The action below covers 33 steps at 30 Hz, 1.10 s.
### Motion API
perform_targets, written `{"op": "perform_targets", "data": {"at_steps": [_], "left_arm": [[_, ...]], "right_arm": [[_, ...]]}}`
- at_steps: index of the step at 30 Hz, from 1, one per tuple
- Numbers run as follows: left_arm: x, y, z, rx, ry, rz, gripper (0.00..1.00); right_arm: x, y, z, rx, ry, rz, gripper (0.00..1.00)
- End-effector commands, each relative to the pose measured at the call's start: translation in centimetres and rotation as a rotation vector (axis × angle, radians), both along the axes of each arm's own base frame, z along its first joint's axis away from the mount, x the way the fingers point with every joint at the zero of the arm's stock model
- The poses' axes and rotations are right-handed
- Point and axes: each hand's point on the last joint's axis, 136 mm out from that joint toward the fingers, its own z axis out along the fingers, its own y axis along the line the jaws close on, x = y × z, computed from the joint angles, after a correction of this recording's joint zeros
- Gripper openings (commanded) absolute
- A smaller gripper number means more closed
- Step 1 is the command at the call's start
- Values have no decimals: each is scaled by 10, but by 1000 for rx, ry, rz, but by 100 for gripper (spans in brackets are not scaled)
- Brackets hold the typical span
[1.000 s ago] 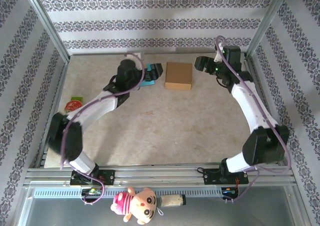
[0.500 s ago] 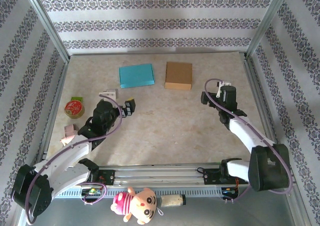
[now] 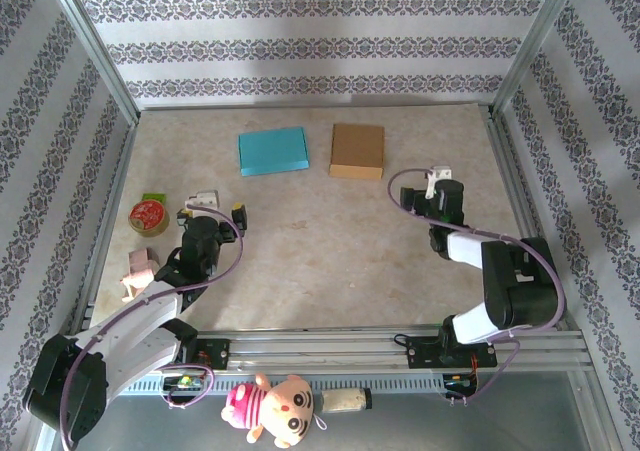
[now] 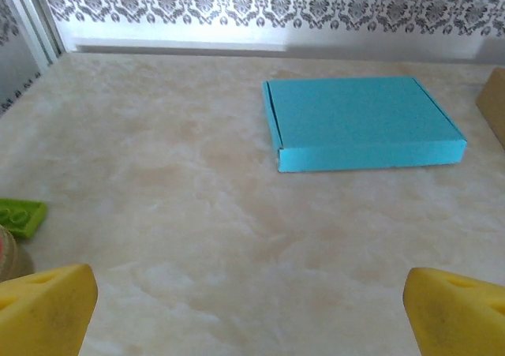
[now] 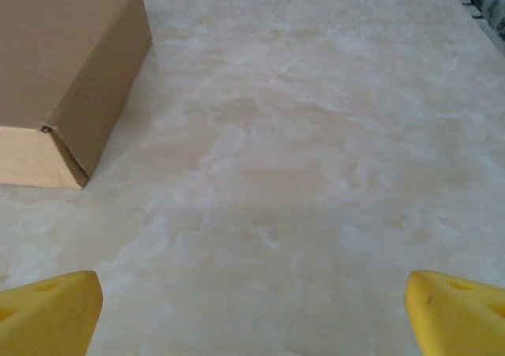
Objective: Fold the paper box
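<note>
The left gripper (image 4: 251,315) hangs low over the marbled table (image 3: 330,261) with its yellow fingertips (image 4: 43,309) spread wide and nothing between them. Ahead of it and a little to its right, well apart from the tips, the blue paper box (image 4: 363,123) lies flat and closed on the table, one long side wall turned toward the fingers. To the gripper's left, near the left fingertip, sits a small green brick (image 4: 20,216), and in the top view a round red-lidded tin (image 3: 148,214) stands just beside that brick. A small pink object (image 3: 135,268) lies further back along the left arm. The right gripper (image 5: 252,312) also stands wide open and empty above bare table. The brown cardboard box (image 5: 63,80) lies ahead of it and off to its left, closed, its near corner clear of the left fingertip. From above, the two boxes lie side by side at the far side of the table, close but not touching, the blue one on the left. A pink plush doll (image 3: 275,406) lies by the front rail behind both arm bases.
</note>
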Motion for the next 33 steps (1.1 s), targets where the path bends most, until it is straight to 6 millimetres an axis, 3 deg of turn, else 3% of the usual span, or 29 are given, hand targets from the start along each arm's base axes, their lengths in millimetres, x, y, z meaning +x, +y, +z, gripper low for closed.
{"op": "perform_targets", "data": {"at_steps": [1,9,14,17,19,22,27,33], "left_arm": [[5,13,14,48,-52,45,100],[0,30,9,79,30,95,100],[0,51,-10,183,103,148,100],[12,59,-43,61,134,90,99],[21,53,-53,-9,159,-4,99],[36,54,-47,-8,94,-27,99],[62,67,-43,-151,-6,-66,100],[88,49,-59,-92,56,-214,100]], "right_arm": [[1,2,23,93,-200,85,98],[0,-2,19,-2,-161,5,98],[0,-1,19,-1,-161,6,98],[1,-1,20,1,-161,8,98],[1,-2,20,3,-162,8,98],[1,-2,19,4,-160,8,98],[1,-2,20,6,-161,8,98],[1,-2,19,10,-159,11,98]]}}
